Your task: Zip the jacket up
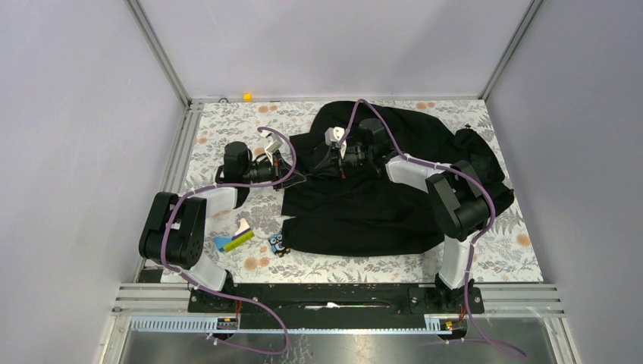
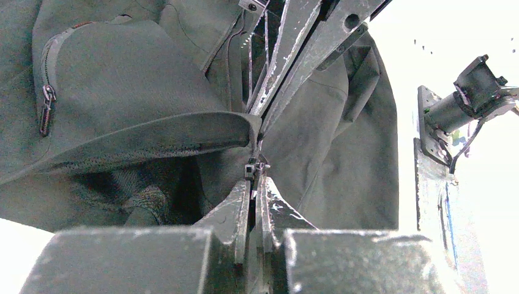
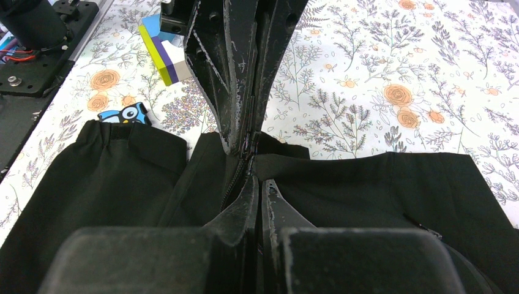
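Note:
The black jacket (image 1: 379,189) lies spread on the floral cloth, its hem to the left. My left gripper (image 1: 286,165) is at the hem's edge. In the left wrist view it (image 2: 256,153) is shut on the jacket's front edge (image 2: 183,125), with a small metal zip part (image 2: 251,168) at its tips. My right gripper (image 1: 341,158) is at the hem too, right beside the left one. In the right wrist view it (image 3: 252,164) is shut on the front zipper (image 3: 235,184), whose teeth run up to its tips. What lies between the pads is hidden.
A yellow, purple and white block (image 1: 235,240) and a blue owl toy (image 1: 278,244) lie left of the hem, both also in the right wrist view (image 3: 162,55) (image 3: 125,114). A small yellow piece (image 1: 246,96) sits at the back rail. A pocket zip (image 2: 46,104) shows on the jacket.

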